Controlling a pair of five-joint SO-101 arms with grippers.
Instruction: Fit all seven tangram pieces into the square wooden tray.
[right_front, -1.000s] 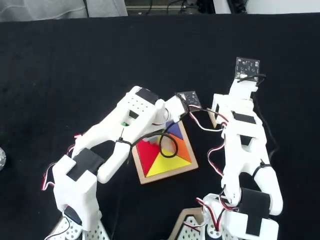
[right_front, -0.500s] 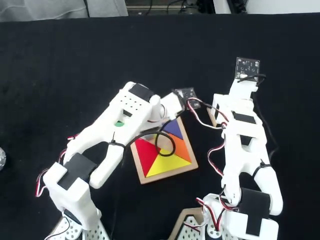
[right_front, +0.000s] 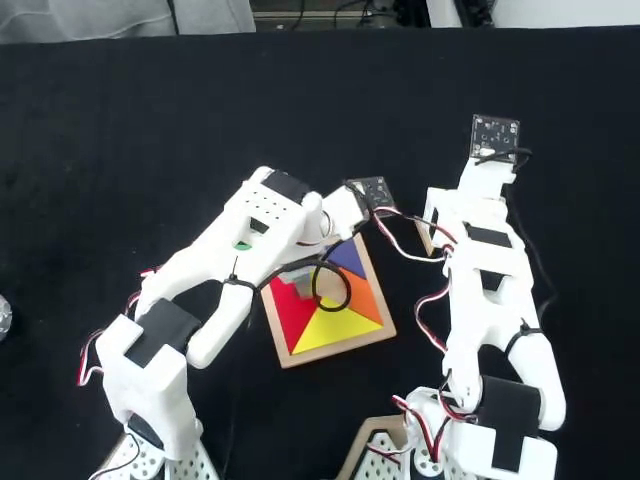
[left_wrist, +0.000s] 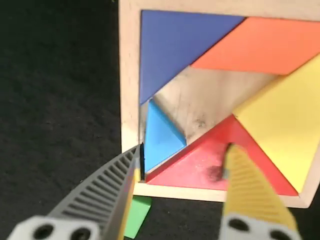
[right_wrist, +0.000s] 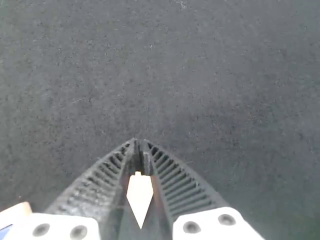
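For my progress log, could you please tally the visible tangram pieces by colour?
Dark blue piece: 1
Orange piece: 1
Yellow piece: 1
Red piece: 1
Light blue piece: 1
Green piece: 1
Total: 6

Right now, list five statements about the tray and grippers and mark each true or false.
The left gripper is open over the wooden tray. True.
The right gripper holds a piece. False: it is shut on nothing, above the black cloth.
The tray is full. False: bare wood shows in its middle.
A green piece lies outside the tray. True.
The light blue triangle touches the yellow triangle. False: it borders the red triangle.
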